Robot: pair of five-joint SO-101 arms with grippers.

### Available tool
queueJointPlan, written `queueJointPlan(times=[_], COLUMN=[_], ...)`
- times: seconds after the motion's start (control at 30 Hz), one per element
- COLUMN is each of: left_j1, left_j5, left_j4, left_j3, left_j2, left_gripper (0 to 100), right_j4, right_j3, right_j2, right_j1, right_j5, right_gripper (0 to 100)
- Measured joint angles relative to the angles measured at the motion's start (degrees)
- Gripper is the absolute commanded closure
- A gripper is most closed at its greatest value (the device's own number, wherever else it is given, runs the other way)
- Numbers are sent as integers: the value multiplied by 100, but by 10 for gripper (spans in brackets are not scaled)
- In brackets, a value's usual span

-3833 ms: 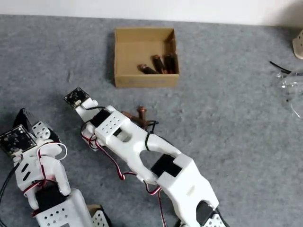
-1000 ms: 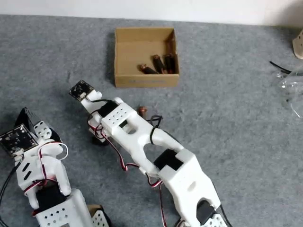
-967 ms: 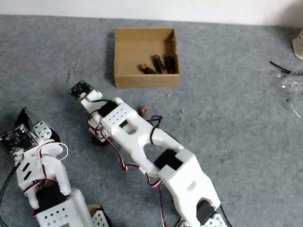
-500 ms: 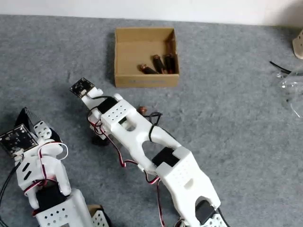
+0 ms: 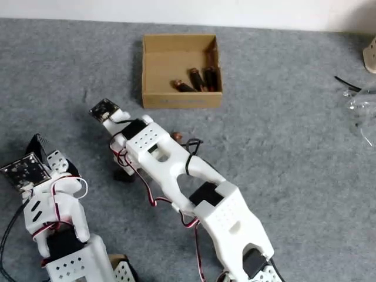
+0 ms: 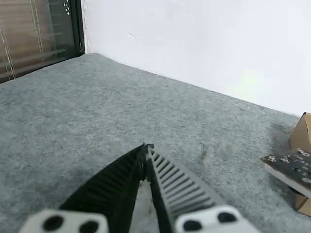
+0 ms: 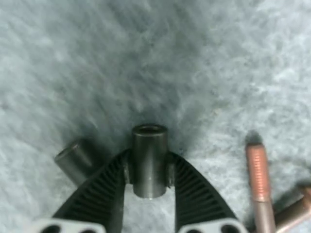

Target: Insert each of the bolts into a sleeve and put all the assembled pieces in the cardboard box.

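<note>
In the right wrist view my right gripper (image 7: 149, 167) is shut on a dark upright sleeve (image 7: 149, 145), just above the grey carpet. A second dark sleeve (image 7: 75, 160) lies beside it. A copper bolt (image 7: 257, 174) and the end of another bolt (image 7: 291, 209) lie on its other side. In the high view the right arm (image 5: 155, 155) stretches over that spot, with one bolt head (image 5: 176, 136) showing at its edge. The cardboard box (image 5: 154, 70) holds several assembled pieces (image 5: 197, 79). My left gripper (image 6: 146, 151) is shut and empty, raised at the near left (image 5: 40, 142).
Grey carpet covers the table. Clear plastic glasses (image 5: 358, 100) lie at the far right edge. The right arm's camera board (image 6: 291, 165) and a box corner (image 6: 303, 133) show in the left wrist view. Open carpet lies left of the box.
The right arm has stayed over the bolts and closed its gripper. The left arm has shifted slightly to the right.
</note>
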Motion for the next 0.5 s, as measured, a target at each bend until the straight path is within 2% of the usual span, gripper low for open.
queueJointPlan(times=[0.2, 0.5], left_j1=[44, 273], left_j5=[0, 0], left_j4=[0, -448], left_j3=[35, 352], left_j2=[0, 0], left_gripper=[992, 992], right_j4=[158, 167], right_j3=[158, 1662], right_j2=[-607, -2673], right_j1=[211, 985], right_j5=[-9, -114], right_gripper=[995, 995])
